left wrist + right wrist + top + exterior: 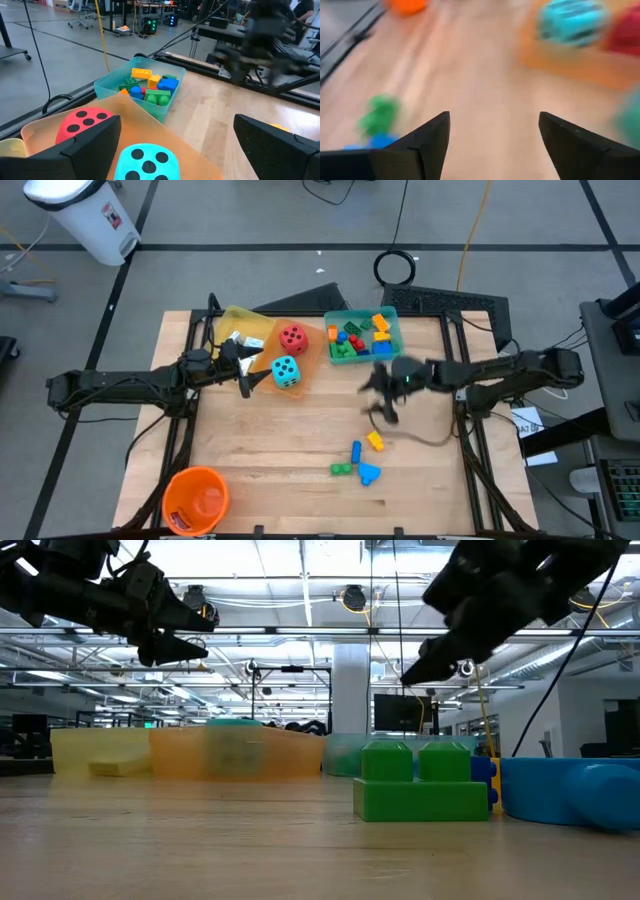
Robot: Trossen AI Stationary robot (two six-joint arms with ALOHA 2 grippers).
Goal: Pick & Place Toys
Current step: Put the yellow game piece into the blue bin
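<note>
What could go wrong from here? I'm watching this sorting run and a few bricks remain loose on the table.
1. The right gripper, open and empty, is above the bare table; the loose bricks lie close together, so closing on one could knock or drag another.
2. The teal tray is already crowded with bricks, so another dropped in might bounce out.
3. The left gripper hangs open close to the cyan die in the orange tray and could bump it.
</note>
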